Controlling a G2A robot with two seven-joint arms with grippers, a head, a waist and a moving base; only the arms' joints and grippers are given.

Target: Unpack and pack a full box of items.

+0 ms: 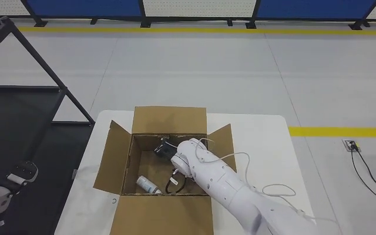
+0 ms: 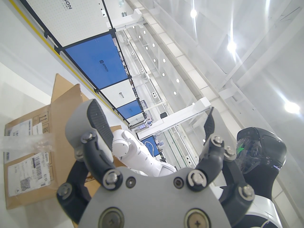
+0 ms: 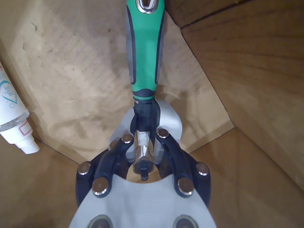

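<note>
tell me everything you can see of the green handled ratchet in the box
The ratchet has a green handle with grey and black grip inlays, a chrome hanging loop at its far end, a black neck and a chrome head with a square drive. It is inside the cardboard box, handle pointing toward a corner. The right hand is shut on its black neck. Whether it touches the box floor cannot be told.

Lettering beside a logo is carried by the white wall panel [image 2: 71,12] and the blue wall panel [image 2: 99,65]. Barcode labels [image 2: 40,161] and handling symbols [image 2: 44,117] are borne by the cardboard box [image 2: 28,129]. Teal print, cut off, is seen on the white tube [image 3: 11,110].
</note>
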